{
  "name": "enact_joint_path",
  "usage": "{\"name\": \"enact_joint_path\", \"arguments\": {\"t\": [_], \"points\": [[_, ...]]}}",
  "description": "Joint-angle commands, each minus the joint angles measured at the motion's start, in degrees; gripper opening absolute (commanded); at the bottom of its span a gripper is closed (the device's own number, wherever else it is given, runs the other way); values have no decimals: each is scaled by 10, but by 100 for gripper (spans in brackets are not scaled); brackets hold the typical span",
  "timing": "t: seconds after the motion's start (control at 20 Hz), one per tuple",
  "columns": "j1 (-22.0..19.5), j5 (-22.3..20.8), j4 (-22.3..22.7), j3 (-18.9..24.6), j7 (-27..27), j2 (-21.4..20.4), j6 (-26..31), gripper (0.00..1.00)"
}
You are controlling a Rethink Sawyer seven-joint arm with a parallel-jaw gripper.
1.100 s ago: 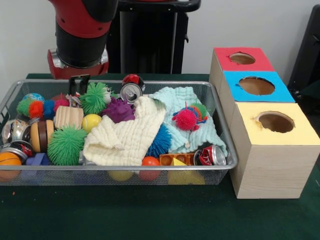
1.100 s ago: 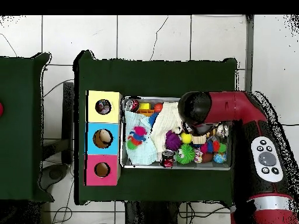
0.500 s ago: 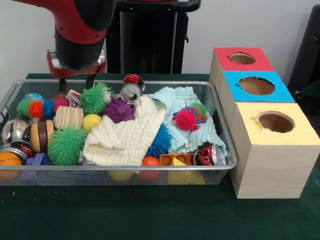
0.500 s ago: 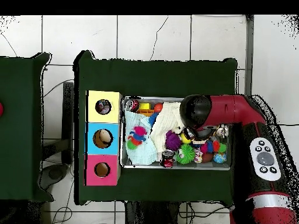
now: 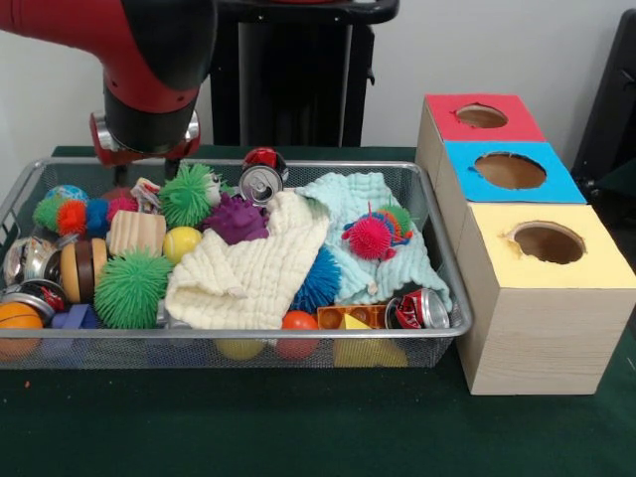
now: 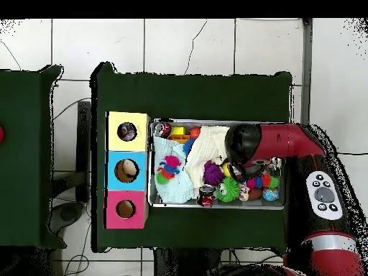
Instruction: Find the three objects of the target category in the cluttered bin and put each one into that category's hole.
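Observation:
A wire mesh bin holds mixed toys. Soda cans lie at the back middle, the front right corner and the left end. Spiky balls show in green, purple and pink. A cream cloth and a mint cloth cover part of the pile. My gripper hangs over the bin's back left, beside another green spiky ball; the wrist hides most of it. In the overhead view the red arm covers it.
Three wooden boxes stand right of the bin, with a red-topped hole, a blue-topped hole and a yellow-topped hole. A wooden block, a yellow ball and an orange ball lie in the bin's left half.
The arm has shifted a little toward the bin's left end in the front view. Less of the gripper shows below the wrist. The objects in the bin have not moved.

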Motion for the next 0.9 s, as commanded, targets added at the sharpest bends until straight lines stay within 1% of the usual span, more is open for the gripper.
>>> {"name": "enact_joint_path", "arguments": {"t": [0.05,0.15,0.25,0.45,0.5,0.65,0.9], "points": [[-11,-60,-5,-13,-58,52,-11,100],[-10,-69,-26,-14,-57,75,-14,100],[-7,-74,-32,-16,-53,86,-15,100],[11,-86,-53,-22,-47,102,9,100],[11,-87,-39,-27,-45,91,5,100],[12,-87,-30,-30,-38,93,-4,100],[12,-95,-27,-42,-18,124,-24,100]]}}
